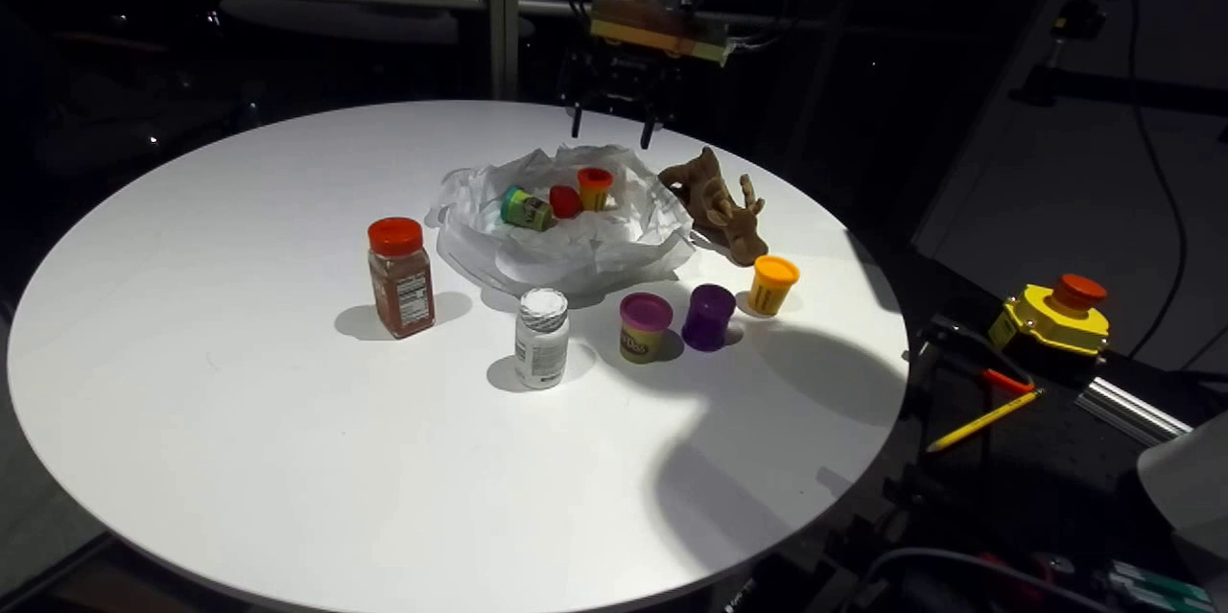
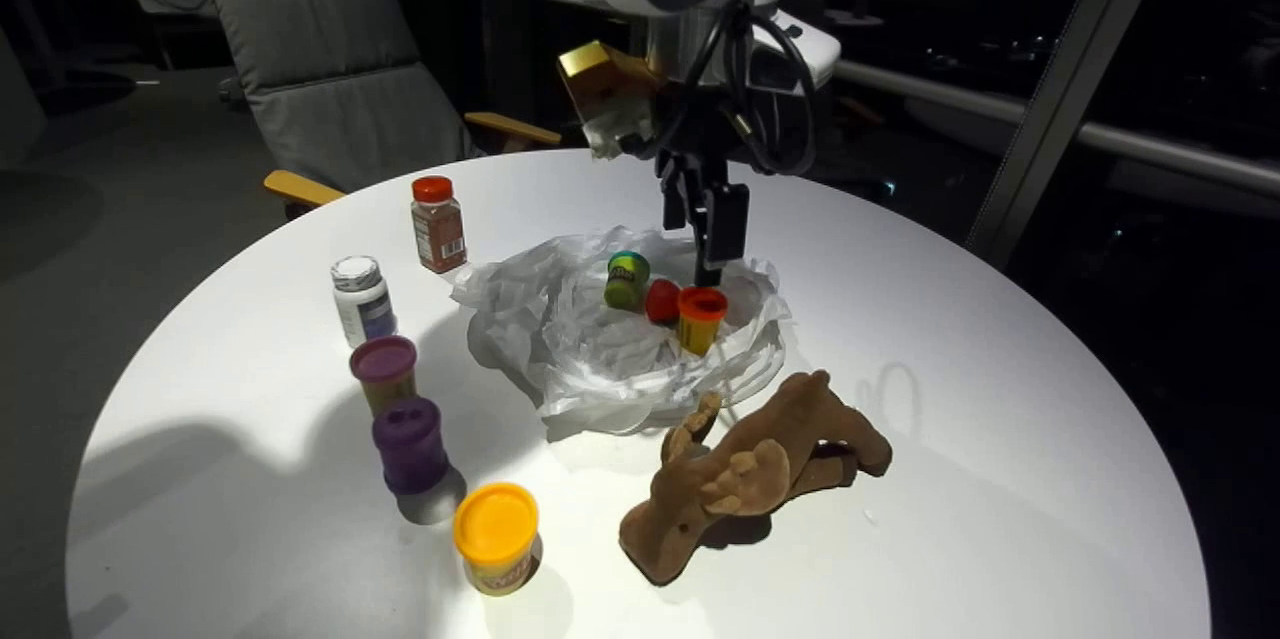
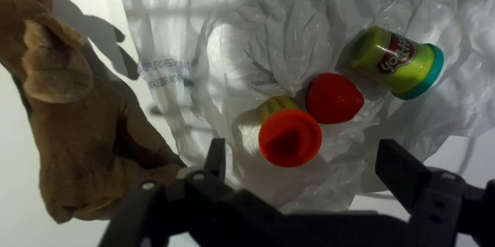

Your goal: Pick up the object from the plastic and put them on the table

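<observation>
Three items lie on the crumpled white plastic (image 1: pixel 566 258): an orange-lidded yellow tub (image 3: pixel 290 138), a red strawberry-like piece (image 3: pixel 334 98) and a green tub (image 3: pixel 386 57) with a teal lid, tipped on its side. My gripper (image 3: pixel 302 142) is open above the plastic, its fingertips apart, nothing held. In the wrist view the orange lid shows between the fingers, nearer the left one. On the white table (image 1: pixel 288 459) stand a red-capped jar (image 1: pixel 403 282), a white bottle (image 1: pixel 542 344), a pink-lidded tub (image 1: pixel 645 330), a purple tub (image 1: pixel 708 320) and an orange tub (image 1: pixel 770 287).
A brown moose figure (image 2: pixel 740 479) lies on the table beside the plastic, close to the left finger in the wrist view. A grey chair (image 2: pixel 330 79) stands behind the table. A yellow box with a red button (image 1: pixel 1055 316) sits off the table's edge.
</observation>
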### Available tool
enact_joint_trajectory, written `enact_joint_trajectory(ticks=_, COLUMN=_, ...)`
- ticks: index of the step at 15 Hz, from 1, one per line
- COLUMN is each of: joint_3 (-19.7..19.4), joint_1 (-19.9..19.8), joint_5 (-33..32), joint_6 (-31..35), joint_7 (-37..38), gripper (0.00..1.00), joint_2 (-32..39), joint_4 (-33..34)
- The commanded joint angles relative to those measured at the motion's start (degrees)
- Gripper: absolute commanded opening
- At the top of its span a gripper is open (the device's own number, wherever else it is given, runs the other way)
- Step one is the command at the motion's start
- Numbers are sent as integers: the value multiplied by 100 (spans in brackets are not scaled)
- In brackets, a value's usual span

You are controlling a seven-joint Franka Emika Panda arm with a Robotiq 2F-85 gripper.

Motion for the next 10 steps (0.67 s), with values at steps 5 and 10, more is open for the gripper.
enact_joint_trajectory(ticks=5, joint_3=73, joint_1=-171, joint_5=399, joint_6=-775, joint_7=-352, gripper=100, joint_2=1078, joint_4=1460)
enact_joint_trajectory(ticks=10, joint_3=55, joint_1=-229, joint_5=533, joint_6=-1046, joint_7=-319, gripper=100, joint_2=1314, joint_4=1737)
